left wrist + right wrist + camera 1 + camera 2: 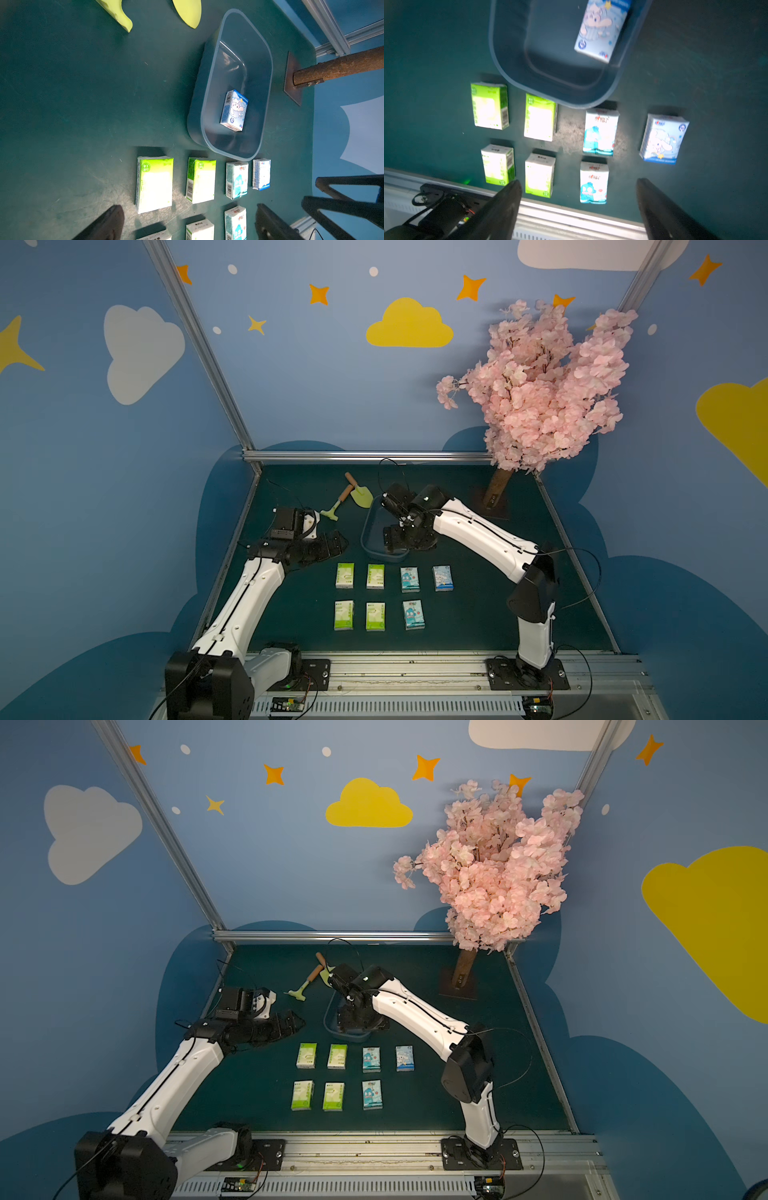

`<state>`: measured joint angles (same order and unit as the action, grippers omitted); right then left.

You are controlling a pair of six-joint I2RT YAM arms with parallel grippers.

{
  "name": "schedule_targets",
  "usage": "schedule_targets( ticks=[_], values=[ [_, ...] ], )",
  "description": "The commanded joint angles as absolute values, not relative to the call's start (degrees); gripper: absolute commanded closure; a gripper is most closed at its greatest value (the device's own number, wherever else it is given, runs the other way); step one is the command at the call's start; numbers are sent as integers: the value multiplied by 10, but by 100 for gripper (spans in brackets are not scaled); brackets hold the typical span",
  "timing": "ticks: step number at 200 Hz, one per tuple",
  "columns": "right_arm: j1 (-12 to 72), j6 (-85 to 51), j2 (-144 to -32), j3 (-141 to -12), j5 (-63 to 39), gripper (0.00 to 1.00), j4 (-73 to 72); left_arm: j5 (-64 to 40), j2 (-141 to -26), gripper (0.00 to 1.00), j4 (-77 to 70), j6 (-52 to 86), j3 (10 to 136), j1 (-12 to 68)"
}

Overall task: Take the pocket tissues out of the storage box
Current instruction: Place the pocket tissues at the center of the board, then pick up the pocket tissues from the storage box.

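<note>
Wrist views show one light blue packet (pixel 234 110) lying inside the storage box (pixel 257 87); in both top views the right arm (pixel 478 533) hides it. Seven packets (pixel 345 576) lie in rows on the mat (pixel 478 614) beside the box. Left gripper (pixel 189 206) and right gripper (pixel 578 181) stand wide, empty. Packet lettering is unreadable.

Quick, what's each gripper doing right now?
Left gripper: open, holding nothing.
Right gripper: open, holding nothing.
</note>
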<state>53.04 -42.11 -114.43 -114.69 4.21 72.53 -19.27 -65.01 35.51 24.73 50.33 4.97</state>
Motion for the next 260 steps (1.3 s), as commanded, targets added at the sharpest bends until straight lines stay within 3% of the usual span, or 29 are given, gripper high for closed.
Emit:
schedule_targets(
  ticks=[1,102,207,260],
  values=[
    [522,-401,-1202,-1212,76,17,781,-188,-634,0,348,257,491,48],
    [492,-342,-1377,-1390,116,29,788,-184,-612,0,353,262,477,47],
    [479,-300,-1461,-1393,90,37,723,-166,-594,0,366,261,472,47],
    [481,-249,-1472,-1394,29,40,660,-156,-592,0,370,260,473,47]
  ],
)
